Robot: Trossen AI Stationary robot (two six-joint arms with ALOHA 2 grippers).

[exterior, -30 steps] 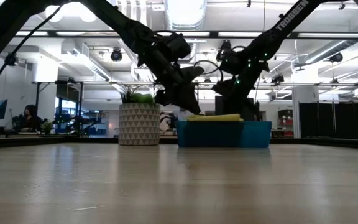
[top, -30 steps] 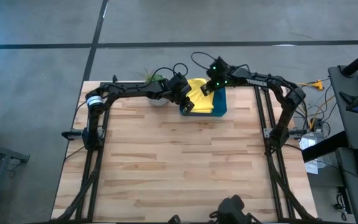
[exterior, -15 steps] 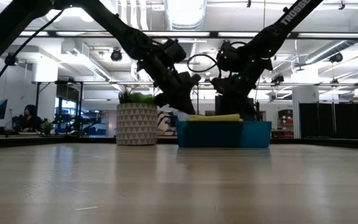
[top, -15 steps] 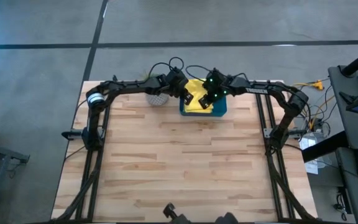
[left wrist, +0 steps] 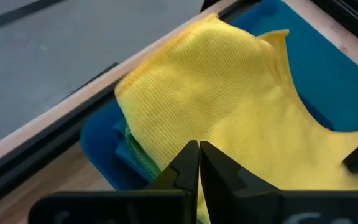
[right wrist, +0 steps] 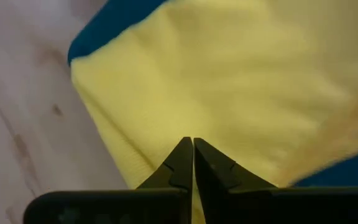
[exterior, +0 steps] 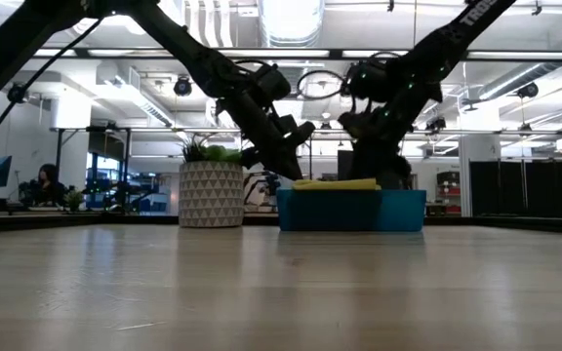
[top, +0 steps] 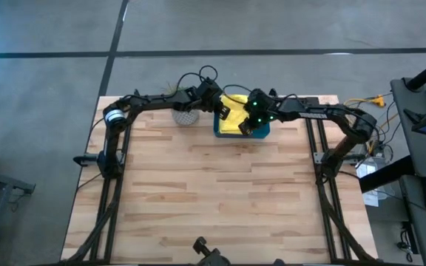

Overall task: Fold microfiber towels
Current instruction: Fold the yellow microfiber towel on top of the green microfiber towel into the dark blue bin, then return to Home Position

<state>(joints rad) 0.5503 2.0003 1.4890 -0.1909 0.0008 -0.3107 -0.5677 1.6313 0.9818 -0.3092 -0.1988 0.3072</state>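
The left jaws [left wrist: 198, 163] and the right jaws [right wrist: 193, 160] are each pressed shut over the yellow towel [left wrist: 229, 106], which is spread just ahead of them atop the stack in the blue tray [top: 263, 130] at the worktop's [top: 220, 192] far edge

A light wooden bench [top: 213, 192] carries a blue tray [exterior: 351, 210] at its far edge, with a patterned plant pot [exterior: 211, 194] just beside it. Far off, a person [exterior: 44, 182] sits at a desk.

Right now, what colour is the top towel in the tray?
Yellow. The top towel shows best in the left wrist view.
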